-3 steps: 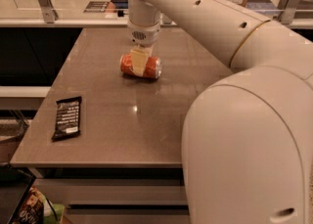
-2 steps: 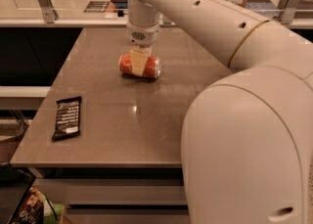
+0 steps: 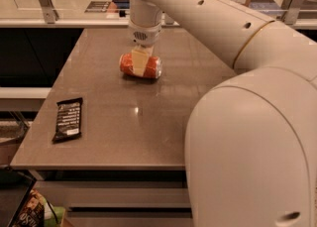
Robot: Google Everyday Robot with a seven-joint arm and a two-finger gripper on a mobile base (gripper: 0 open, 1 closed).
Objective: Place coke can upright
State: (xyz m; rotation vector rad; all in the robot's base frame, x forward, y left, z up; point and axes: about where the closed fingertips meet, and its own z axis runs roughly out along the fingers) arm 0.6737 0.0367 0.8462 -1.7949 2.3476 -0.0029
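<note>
gripper (image 3: 140, 63) at coke can (image 3: 127, 65), hiding its middle

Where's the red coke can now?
In the camera view, the coke can lies on its side at the far middle of the table, right under the gripper; the black snack bar sits nearer, at the left edge.

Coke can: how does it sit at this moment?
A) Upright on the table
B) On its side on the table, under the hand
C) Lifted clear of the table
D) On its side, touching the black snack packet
B: the coke can lies on its side on the table, towards the far edge, with the hand down over its middle.
</note>
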